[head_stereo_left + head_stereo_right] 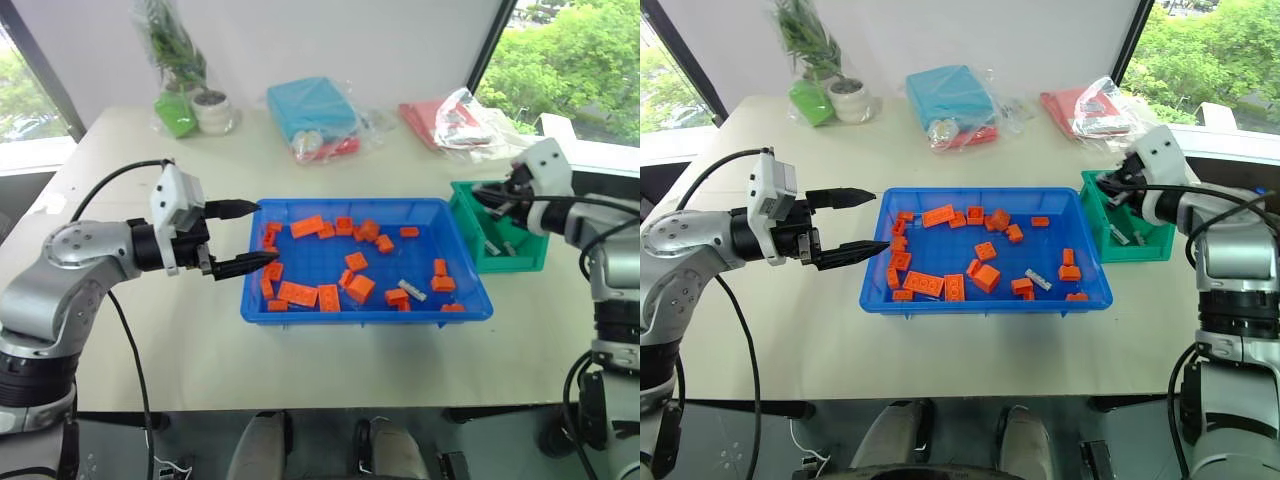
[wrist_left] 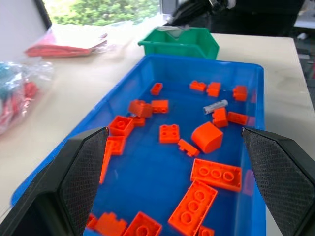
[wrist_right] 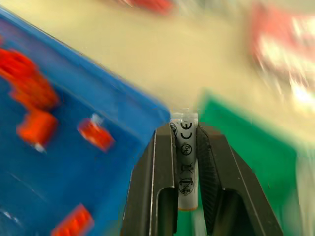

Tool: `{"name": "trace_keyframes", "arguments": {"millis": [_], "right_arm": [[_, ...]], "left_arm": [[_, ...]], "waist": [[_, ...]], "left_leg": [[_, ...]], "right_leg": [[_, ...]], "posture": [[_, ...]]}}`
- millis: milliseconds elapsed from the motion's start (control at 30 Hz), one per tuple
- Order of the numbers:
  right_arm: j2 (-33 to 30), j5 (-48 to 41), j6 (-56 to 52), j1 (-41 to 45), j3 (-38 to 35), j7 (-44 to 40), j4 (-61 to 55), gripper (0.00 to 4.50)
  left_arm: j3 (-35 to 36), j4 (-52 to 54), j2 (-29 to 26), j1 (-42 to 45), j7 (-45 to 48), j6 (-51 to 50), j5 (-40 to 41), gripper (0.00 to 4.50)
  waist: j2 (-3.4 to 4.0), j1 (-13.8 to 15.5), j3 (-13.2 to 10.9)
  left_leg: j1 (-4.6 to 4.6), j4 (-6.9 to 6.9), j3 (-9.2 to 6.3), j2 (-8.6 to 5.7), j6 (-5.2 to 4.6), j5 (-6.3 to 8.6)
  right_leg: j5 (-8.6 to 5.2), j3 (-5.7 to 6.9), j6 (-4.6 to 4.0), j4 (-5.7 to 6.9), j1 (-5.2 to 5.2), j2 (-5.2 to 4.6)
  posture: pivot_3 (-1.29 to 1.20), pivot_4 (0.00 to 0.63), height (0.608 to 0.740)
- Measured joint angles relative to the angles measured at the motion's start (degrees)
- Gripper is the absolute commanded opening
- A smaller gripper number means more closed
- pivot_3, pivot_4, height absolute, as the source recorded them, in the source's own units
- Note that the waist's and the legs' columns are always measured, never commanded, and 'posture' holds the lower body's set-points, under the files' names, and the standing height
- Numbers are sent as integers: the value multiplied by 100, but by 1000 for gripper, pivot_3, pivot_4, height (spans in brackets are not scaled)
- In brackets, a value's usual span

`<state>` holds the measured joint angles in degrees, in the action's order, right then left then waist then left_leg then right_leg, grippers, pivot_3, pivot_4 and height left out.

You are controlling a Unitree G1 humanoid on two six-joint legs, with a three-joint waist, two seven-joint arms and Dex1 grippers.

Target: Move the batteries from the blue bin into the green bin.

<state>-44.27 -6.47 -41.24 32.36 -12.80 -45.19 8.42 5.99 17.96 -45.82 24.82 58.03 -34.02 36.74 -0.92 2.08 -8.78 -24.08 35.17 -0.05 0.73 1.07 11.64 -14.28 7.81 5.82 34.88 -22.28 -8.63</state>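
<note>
Your right gripper [image 3: 186, 147] is pinching a battery [image 3: 185, 162] between its two black fingers, the whitish wrap with printed marks standing upright in the grip. In the head views that gripper sits over the green bin [image 1: 1128, 235], which stands just beside the right end of the blue bin [image 1: 940, 298] on the pale table [image 1: 840, 340]. At least two more batteries [image 1: 1120, 236] already lie on the green bin's floor. One battery [image 1: 412, 290] is left in the blue bin, lying flat toward its right half among scattered orange toy bricks [image 1: 297, 293]; you can see it from the left wrist as well, beside a brick near the far end. Your left gripper [image 1: 240, 236] hangs at the blue bin's left end with its fingers spread wide and nothing between them. Along the far edge of the table you have a potted plant in a clear bag [image 1: 180, 70], a teal packet in plastic wrap [image 1: 312, 108] and a red packet in plastic wrap [image 1: 450, 120].
</note>
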Motion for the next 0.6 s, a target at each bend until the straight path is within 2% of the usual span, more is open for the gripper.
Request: {"name": "trace_keyframes", "arguments": {"millis": [167, 300, 367, 467, 600], "right_arm": [[98, -129, -221, -227, -6, 434, -167, 3002], [97, -515, -346, 70, -38, 357, -447, 3002], [14, -913, -593, 18, 42, -48, -1007, 3002], [-255, -1385, -854, -361, 599, -745, -1882, 3002], [-565, -1436, -852, -632, 1432, -1229, -2059, 3002]], "left_arm": [[-89, -89, 92, 144, 91, 87, -7, 4500], [-94, -109, 91, 146, 158, 86, -20, 4500], [-99, -98, 90, 147, 169, 85, -20, 4500], [-99, -82, 88, 139, 166, 81, -20, 4500], [-96, 9, 87, 91, 151, 76, -18, 4500]], "waist": [[12, -72, -6], [10, -135, -6], [10, -130, -5], [-4, -126, 0], [0, -127, -4]], "left_leg": [[0, -1, 2, 2, -3, -2], [0, -2, -4, 5, -3, -2], [-1, -3, -10, 7, -4, -1], [-2, -2, -16, 13, -5, 1], [-1, 4, -15, 13, 11, 10]], "right_leg": [[9, -1, 13, 9, -6, 1], [6, 0, 18, 8, -4, 1], [6, 2, 18, 8, -3, 2], [-1, 6, 17, 3, 2, 1], [-8, 6, 6, -24, -3, -3]], "posture": [[0, 150, 681], [0, 150, 681], [0, 150, 681], [0, 150, 681], [0, 150, 681]]}}
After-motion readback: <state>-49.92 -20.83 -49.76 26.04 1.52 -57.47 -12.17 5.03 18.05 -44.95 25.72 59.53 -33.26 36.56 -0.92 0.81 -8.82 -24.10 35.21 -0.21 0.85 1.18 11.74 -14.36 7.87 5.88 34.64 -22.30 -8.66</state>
